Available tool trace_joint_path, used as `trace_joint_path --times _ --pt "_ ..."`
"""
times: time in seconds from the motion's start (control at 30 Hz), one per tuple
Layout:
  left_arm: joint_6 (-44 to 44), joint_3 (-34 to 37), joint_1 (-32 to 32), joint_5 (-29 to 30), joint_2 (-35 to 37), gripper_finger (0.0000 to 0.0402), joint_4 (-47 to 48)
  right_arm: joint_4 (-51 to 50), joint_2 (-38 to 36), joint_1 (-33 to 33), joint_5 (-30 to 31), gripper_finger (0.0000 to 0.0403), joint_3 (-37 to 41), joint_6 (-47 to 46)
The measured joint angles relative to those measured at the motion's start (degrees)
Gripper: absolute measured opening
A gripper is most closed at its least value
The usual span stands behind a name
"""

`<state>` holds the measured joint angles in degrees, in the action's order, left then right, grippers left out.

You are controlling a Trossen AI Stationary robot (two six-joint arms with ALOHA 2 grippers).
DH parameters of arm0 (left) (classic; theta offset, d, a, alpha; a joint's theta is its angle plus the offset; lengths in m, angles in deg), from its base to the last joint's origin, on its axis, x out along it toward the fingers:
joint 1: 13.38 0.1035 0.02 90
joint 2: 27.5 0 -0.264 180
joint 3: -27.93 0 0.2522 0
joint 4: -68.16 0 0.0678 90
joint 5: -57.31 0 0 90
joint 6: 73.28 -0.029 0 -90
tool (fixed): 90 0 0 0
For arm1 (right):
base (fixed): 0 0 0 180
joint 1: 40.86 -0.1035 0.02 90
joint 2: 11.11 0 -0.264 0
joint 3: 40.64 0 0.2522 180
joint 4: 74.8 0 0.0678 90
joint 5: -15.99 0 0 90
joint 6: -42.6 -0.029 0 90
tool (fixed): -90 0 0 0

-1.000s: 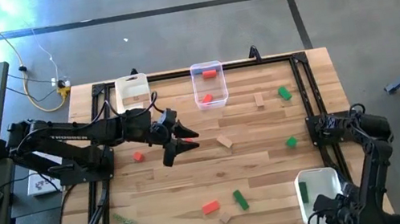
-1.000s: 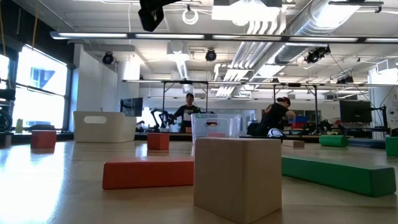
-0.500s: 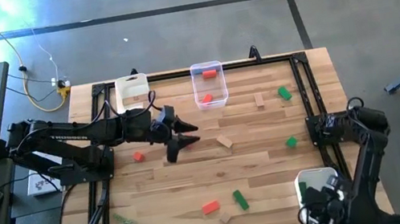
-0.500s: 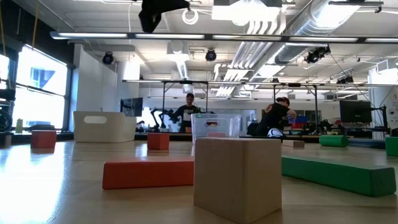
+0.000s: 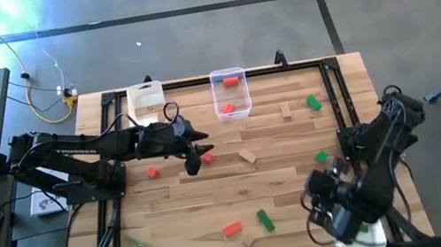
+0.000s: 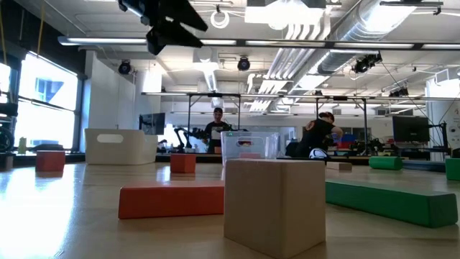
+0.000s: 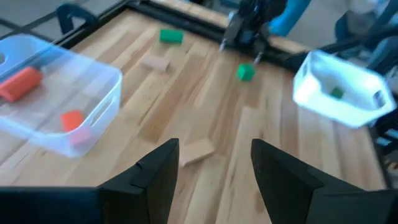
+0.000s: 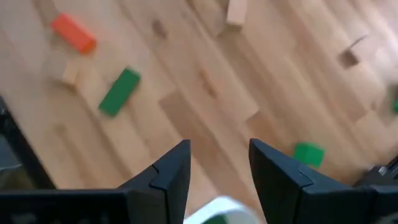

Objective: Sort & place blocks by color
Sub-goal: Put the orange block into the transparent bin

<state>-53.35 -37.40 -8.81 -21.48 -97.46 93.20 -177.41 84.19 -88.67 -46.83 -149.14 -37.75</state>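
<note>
Now the blocks lie scattered over the wooden table (image 5: 295,142): a green bar (image 5: 264,219) near the front edge, long axis running roughly front to back, and a red bar (image 5: 233,228) just beside it, tilted slightly. A pale wooden block (image 5: 247,156) sits mid-table, angled. Two red pieces rest in the clear bin (image 5: 230,95) at the far edge, and something green, probably a block, lies in the white bin (image 7: 339,93). The left gripper (image 5: 195,156) hovers mid-table, fingers spread, empty. The right gripper (image 8: 214,171) hangs above the front right, fingers parted, nothing between them.
</note>
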Motion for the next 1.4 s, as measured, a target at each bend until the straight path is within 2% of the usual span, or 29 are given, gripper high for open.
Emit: trace_joint_path --times 0.17,0.33,0.6,0.7,1.0,1.4 --pt "-0.05 0.0 1.68 -0.05 0.0 0.0188 4.39 -0.07 -2.62 6.59 1.02 0.0154 0.0 8.84" --pt "-0.11 0.0 4.28 -0.06 0.0 0.0192 9.25 0.08 -4.62 13.5 1.23 0.0178 0.0 17.58" --pt "1.76 0.0 8.73 -0.12 -0.41 0.0231 14.63 0.43 -5.08 24.97 0.79 0.0211 0.0 32.03" --pt "7.51 -0.01 10.07 1.63 -1.18 0.0242 14.68 1.47 -5.08 29.48 0.79 0.0213 0.0 35.21" --pt "12.91 -0.02 10.28 1.03 -5.44 0.0242 14.65 5.98 -5.08 39.48 0.77 0.0213 0.0 42.26" --pt "19.03 -0.02 9.16 -2.24 -14.68 0.0241 14.29 10.51 -5.08 46.84 -1.89 0.0213 -0.01 48.7"
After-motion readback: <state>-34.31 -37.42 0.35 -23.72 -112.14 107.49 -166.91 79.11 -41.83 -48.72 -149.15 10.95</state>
